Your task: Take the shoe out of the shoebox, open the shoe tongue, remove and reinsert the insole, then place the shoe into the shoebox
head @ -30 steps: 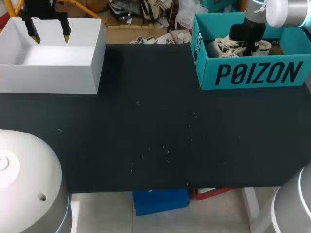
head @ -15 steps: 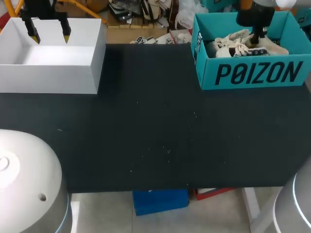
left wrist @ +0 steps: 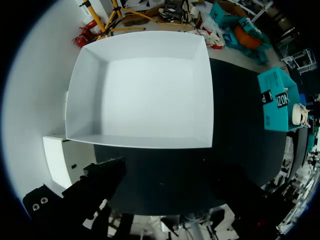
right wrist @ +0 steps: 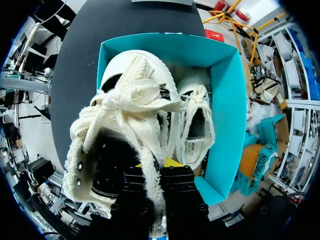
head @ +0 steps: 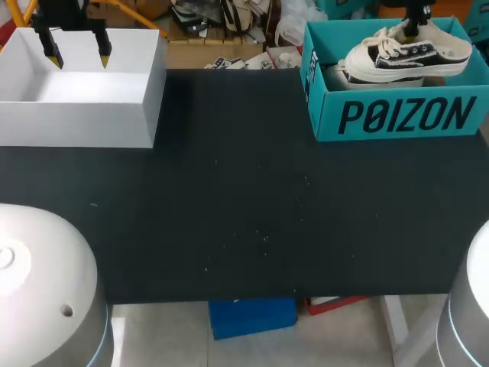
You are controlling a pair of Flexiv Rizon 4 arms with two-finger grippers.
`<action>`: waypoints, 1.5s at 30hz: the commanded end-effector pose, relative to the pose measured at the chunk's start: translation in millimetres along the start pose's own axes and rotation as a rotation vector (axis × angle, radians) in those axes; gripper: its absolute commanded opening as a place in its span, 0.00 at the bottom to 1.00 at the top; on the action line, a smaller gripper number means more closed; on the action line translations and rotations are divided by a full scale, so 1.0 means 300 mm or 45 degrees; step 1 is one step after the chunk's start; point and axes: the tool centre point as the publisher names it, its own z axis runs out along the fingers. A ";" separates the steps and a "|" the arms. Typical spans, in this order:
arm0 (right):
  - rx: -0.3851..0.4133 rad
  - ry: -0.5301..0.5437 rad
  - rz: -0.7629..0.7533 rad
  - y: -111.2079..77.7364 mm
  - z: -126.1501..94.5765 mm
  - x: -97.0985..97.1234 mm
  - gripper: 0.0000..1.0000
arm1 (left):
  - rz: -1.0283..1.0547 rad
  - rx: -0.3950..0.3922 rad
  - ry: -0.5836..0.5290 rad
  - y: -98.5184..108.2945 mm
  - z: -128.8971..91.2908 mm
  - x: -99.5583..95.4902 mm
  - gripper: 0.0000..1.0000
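At upper right the right gripper (head: 413, 29) is clamped on the side of the black-and-white shoe's opening, which hangs just above the teal shoebox (head: 397, 116); a second shoe (right wrist: 197, 125) lies inside. At upper left the left gripper (head: 76, 52) hovers over a white box (head: 76, 126) on the black counter (head: 252, 206), fingers (head: 50, 44) spread, holding nothing.

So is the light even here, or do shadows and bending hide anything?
Head view: light is even, no glare on the black table; the white box throws a faint shadow beside it. Left wrist view: its straight walls look bowed. Right wrist view: the sneaker is bright, the right gripper holding it dark.
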 end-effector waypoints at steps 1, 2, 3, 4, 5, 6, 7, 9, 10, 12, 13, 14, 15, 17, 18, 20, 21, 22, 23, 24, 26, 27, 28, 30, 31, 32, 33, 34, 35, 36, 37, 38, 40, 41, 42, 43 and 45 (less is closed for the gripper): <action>0.024 -0.076 0.021 0.057 -0.264 0.124 0.00 | -0.001 -0.001 -0.002 0.001 -0.002 0.002 1.00; 0.031 -0.084 0.025 0.077 -0.285 0.143 0.00 | -0.001 -0.001 -0.002 0.001 -0.002 0.002 1.00; 0.029 -0.094 0.031 0.103 -0.307 0.166 0.00 | -0.001 -0.001 -0.002 0.001 -0.002 0.002 1.00; 0.032 -0.098 0.034 0.135 -0.329 0.194 0.00 | -0.001 -0.001 -0.002 0.001 -0.002 0.002 1.00; 0.041 -0.106 0.039 0.164 -0.344 0.219 0.00 | -0.001 -0.001 -0.002 0.001 -0.002 0.002 1.00; 0.041 -0.113 0.048 0.196 -0.355 0.245 0.00 | -0.001 -0.001 -0.002 0.001 -0.002 0.002 1.00; 0.038 -0.115 0.054 0.231 -0.364 0.276 0.00 | -0.001 -0.001 -0.002 0.001 -0.002 0.002 1.00; 0.033 -0.114 0.065 0.320 -0.374 0.349 0.00 | -0.001 -0.001 -0.002 0.001 -0.002 0.002 1.00; 0.030 -0.113 0.066 0.349 -0.373 0.374 0.00 | -0.001 -0.001 -0.002 0.001 -0.002 0.002 1.00; 0.020 -0.106 0.072 0.437 -0.368 0.453 0.00 | -0.001 -0.001 -0.002 0.001 -0.002 0.002 1.00; 0.005 -0.094 0.070 0.477 -0.361 0.489 0.00 | -0.001 -0.001 -0.002 0.001 -0.002 0.002 1.00; 0.003 -0.092 0.071 0.504 -0.356 0.515 0.00 | -0.001 -0.001 -0.002 0.001 -0.002 0.002 1.00; 0.000 -0.084 0.071 0.550 -0.343 0.562 0.00 | -0.001 -0.001 -0.002 0.001 -0.002 0.002 1.00; -0.019 -0.066 0.071 0.605 -0.325 0.619 0.00 | -0.001 -0.001 -0.002 0.001 -0.002 0.002 1.00; -0.025 -0.054 0.069 0.647 -0.310 0.664 0.00 | -0.001 -0.001 -0.002 0.001 -0.002 0.002 1.00; -0.039 -0.032 0.065 0.715 -0.280 0.730 0.00 | -0.001 -0.001 -0.002 0.001 -0.002 0.002 1.00; -0.042 -0.018 0.055 0.747 -0.263 0.759 0.00 | -0.001 -0.001 -0.002 0.001 -0.002 0.002 1.00; -0.042 -0.013 0.053 0.779 -0.245 0.786 0.00 | -0.001 -0.001 -0.002 0.001 -0.002 0.002 1.00; -0.043 -0.009 0.052 0.807 -0.227 0.811 0.00 | -0.001 -0.001 -0.002 0.001 -0.002 0.002 1.00; -0.050 -0.006 0.052 0.836 -0.209 0.832 0.00 | -0.001 -0.001 -0.002 0.001 -0.002 0.002 1.00; -0.058 0.008 0.039 0.890 -0.170 0.865 0.00 | -0.001 -0.001 -0.002 0.001 -0.002 0.002 1.00; -0.072 0.006 0.035 0.915 -0.150 0.877 0.00 | -0.001 -0.001 -0.002 0.001 -0.002 0.002 1.00; -0.079 0.010 0.029 0.941 -0.129 0.888 0.00 | -0.001 -0.001 -0.002 0.001 -0.002 0.002 1.00; -0.093 0.013 0.022 0.987 -0.088 0.906 0.00 | -0.001 -0.001 -0.002 0.001 -0.002 0.002 1.00; -0.103 0.012 0.016 1.009 -0.067 0.913 0.00 | -0.001 -0.001 -0.002 0.001 -0.002 0.002 1.00; -0.107 0.014 0.002 1.033 -0.045 0.920 0.00 | -0.001 -0.001 -0.002 0.001 -0.002 0.002 1.00; -0.105 0.014 -0.006 1.055 -0.024 0.925 0.00 | -0.001 -0.001 -0.002 0.001 -0.002 0.002 1.00; -0.109 0.014 -0.006 1.068 -0.011 0.927 0.00 | -0.001 -0.001 -0.002 0.001 -0.002 0.002 1.00; -0.140 0.010 -0.014 1.095 0.014 0.932 0.00 | -0.001 -0.001 -0.002 0.001 -0.002 0.002 1.00; -0.144 0.009 -0.018 1.115 0.032 0.936 0.00 | -0.001 -0.001 -0.002 0.001 -0.002 0.002 1.00; -0.146 0.004 -0.018 1.135 0.055 0.939 0.00 | -0.001 -0.001 -0.002 0.001 -0.002 0.002 1.00; -0.155 0.002 -0.026 1.155 0.077 0.942 0.00 | -0.001 -0.001 -0.002 0.001 -0.002 0.002 1.00; -0.158 -0.001 -0.046 1.193 0.113 0.947 0.00 | -0.001 -0.001 -0.002 0.001 -0.002 0.002 1.00; -0.161 -0.001 -0.051 1.211 0.130 0.949 0.00 | -0.001 -0.001 -0.002 0.001 -0.002 0.002 1.00; -0.161 0.004 -0.058 1.227 0.146 0.949 0.00 | -0.001 -0.001 -0.002 0.001 -0.002 0.002 1.00; -0.160 0.014 -0.060 1.241 0.165 0.950 0.00 | -0.001 -0.001 -0.002 0.001 -0.002 0.002 1.00; -0.172 0.019 -0.069 1.268 0.198 0.950 0.00 | -0.001 -0.001 -0.002 0.001 -0.002 0.002 1.00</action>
